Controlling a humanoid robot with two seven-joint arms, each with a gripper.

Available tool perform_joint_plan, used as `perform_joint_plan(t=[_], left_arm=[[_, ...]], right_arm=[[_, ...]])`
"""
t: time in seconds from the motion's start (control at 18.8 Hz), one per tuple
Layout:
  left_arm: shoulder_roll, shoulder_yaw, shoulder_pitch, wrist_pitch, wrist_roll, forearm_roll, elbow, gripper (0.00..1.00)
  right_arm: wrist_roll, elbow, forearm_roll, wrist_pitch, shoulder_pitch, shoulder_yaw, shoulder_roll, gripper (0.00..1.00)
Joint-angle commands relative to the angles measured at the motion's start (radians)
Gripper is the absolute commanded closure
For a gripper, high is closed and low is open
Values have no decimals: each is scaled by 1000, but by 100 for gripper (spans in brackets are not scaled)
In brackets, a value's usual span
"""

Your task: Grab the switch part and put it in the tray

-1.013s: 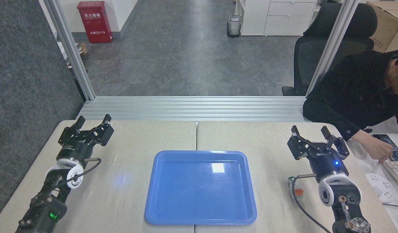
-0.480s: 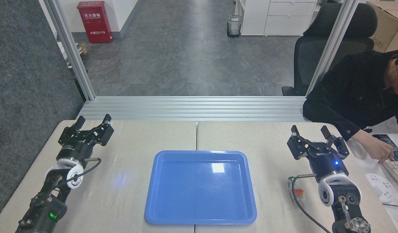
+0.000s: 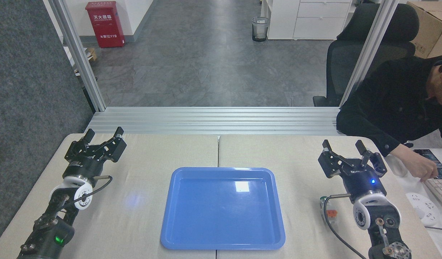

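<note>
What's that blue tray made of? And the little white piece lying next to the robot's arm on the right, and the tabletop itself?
The tray looks like glossy moulded plastic: it mirrors a bright window patch and has soft rounded corners. The switch part seems to be white plastic with an orange-red insert and a shiny, perhaps metal, end; it is small and partly behind a cable. The table has a matte beige surface, possibly cloth or laminate.

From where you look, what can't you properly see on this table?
- Switch part, head view: partly behind the right arm's cable and wrist; shape unclear.
- Keyboard and phone: cut by the right edge, under a person's hand.
- Socket plate: too small for detail.
</note>
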Motion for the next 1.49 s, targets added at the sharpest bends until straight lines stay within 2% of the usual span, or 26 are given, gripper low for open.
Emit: perform_joint_plan(t=[0.0, 0.11, 0.43, 0.64, 0.75, 1.12, 1.33, 1.44], left_arm=[[0, 0, 1, 1, -1, 0, 0, 0], [0, 0, 1, 1, -1, 0, 0, 0], [0, 0, 1, -1, -1, 0, 0, 0], [0, 0, 1, 1, -1, 0, 0, 0], [0, 0, 0, 1, -1, 0, 0, 0], [0, 0, 1, 1, -1, 0, 0, 0], [0, 0, 0, 1, -1, 0, 0, 0], [0, 0, 0, 1, -1, 0, 0, 0]], right_arm=[[5, -2, 0, -6, 3, 3, -7, 0], [5, -2, 0, -14, 22, 0, -7, 0], [-7, -5, -3, -14, 193, -8, -3, 1], [-24, -5, 3, -12, 244, -20, 40, 1], [-22, 6, 12, -8, 244, -18, 38, 1], [-22, 190, 11, -14, 224, -2, 36, 2], [-22, 240, 14, -15, 204, 51, 38, 10], [-21, 264, 14, -14, 204, 54, 40, 10]])
